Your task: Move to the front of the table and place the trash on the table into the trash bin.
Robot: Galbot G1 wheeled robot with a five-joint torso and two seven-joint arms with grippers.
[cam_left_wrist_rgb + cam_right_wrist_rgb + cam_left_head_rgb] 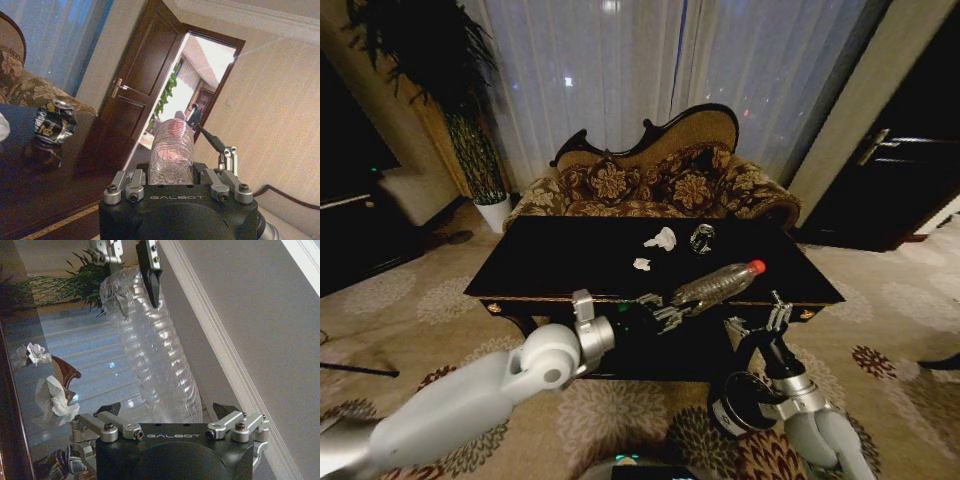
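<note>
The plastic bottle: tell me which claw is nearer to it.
Left. The left claw is shut on the plastic bottle's base; the right claw hangs open below its capped end, apart.

A carved-back floral sofa [655,170] stands at upper centre of the head view, its dark wooden crest curving above patterned cushions. Behind it, sheer pale curtains [650,70] cover a tall window across the top of the frame, with small points of light showing through. A potted plant [460,90] with dark drooping fronds fills the upper left, in a white pot on the floor. A dark wooden door [900,170] occupies the upper right. A beige carpet [410,310] with floral medallions covers the floor. The room is dim.
</note>
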